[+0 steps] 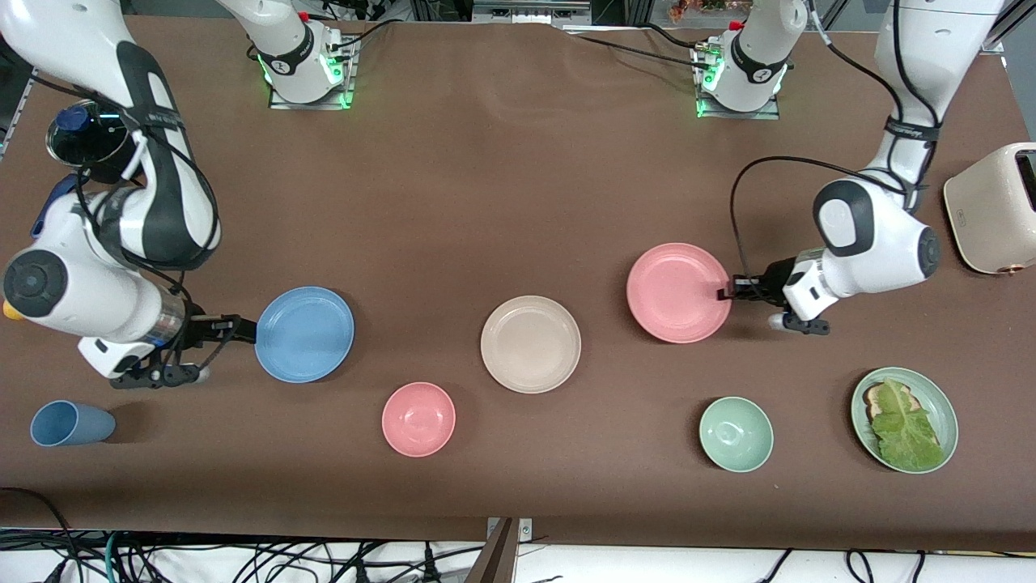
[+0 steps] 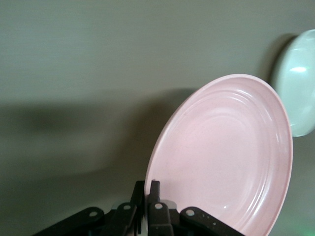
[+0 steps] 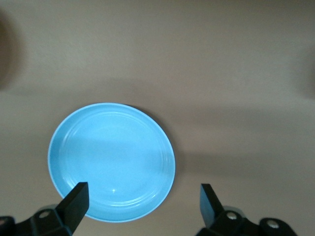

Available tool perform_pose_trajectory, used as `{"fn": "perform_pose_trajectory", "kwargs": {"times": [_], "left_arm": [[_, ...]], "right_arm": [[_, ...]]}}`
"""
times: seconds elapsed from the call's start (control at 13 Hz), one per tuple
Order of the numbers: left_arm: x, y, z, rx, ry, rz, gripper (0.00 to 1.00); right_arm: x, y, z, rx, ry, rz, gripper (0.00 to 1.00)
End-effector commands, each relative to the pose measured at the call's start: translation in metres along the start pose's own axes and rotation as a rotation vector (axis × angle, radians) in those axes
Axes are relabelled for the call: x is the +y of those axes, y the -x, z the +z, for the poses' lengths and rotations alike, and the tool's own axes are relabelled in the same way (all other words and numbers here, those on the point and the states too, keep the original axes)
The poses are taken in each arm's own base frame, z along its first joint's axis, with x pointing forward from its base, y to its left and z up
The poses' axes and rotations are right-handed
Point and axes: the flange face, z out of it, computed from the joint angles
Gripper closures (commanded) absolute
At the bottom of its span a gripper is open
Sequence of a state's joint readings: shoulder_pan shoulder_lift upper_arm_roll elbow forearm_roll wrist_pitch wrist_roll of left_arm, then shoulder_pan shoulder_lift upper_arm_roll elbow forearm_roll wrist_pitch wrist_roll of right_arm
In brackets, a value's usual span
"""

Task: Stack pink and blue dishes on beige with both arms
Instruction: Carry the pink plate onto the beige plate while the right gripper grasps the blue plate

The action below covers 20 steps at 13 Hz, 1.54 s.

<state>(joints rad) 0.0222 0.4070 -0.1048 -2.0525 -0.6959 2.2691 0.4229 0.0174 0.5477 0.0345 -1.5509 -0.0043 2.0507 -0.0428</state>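
The pink plate (image 1: 678, 291) is held by its rim, at the edge toward the left arm's end, by my left gripper (image 1: 731, 291). In the left wrist view the left gripper (image 2: 149, 196) is shut on that rim and the pink plate (image 2: 226, 152) is tilted up off the table. The blue plate (image 1: 305, 334) lies flat on the table. My right gripper (image 1: 241, 328) sits at the blue plate's edge toward the right arm's end. The right wrist view shows the right gripper (image 3: 142, 200) open, with the blue plate (image 3: 110, 162) just ahead, one finger (image 3: 76, 201) over its rim. Between the two plates lies the bare beige plate (image 1: 530, 344).
Nearer the front camera stand a small pink bowl (image 1: 418, 419), a pale green bowl (image 1: 736, 433), a blue cup (image 1: 71, 423) and a green plate (image 1: 945, 405) with bread and lettuce. A beige toaster (image 1: 994, 208) sits at the left arm's end.
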Motion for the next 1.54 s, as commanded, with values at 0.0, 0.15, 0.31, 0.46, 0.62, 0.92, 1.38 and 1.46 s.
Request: {"fn": "perform_pose_trajectory", "kwargs": {"times": [0.0,0.15,0.31,0.46,0.62,0.92,1.38,1.46], "left_arm": [[0.068,-0.012,0.016,0.018,0.068,-0.021,1.00],[0.110,-0.018,0.029,0.038,0.062,-0.027,1.00],[0.142,-0.021,0.048,0.054,0.052,-0.038,1.00],[0.161,-0.026,0.073,0.076,0.039,-0.039,1.00],[0.176,-0.028,0.094,0.101,0.027,-0.042,1.00],[0.198,-0.033,0.125,0.129,0.021,-0.068,1.00],[0.195,-0.043,0.147,0.133,0.017,-0.074,1.00],[0.196,-0.043,0.150,0.143,0.013,-0.072,1.00]], "right_arm": [[0.002,0.017,0.032,-0.010,0.000,-0.003,0.00],[0.007,0.034,0.061,0.016,0.002,0.002,0.00],[0.008,0.043,0.076,0.014,0.001,0.004,0.00],[0.019,0.055,0.097,0.019,0.007,0.011,0.00],[0.028,0.065,0.112,0.043,0.009,-0.014,0.00],[0.037,0.064,0.122,0.057,0.010,-0.009,0.06],[0.038,0.061,0.138,0.080,0.010,-0.008,0.41],[0.037,0.061,0.139,0.079,0.008,-0.007,0.47]]}}
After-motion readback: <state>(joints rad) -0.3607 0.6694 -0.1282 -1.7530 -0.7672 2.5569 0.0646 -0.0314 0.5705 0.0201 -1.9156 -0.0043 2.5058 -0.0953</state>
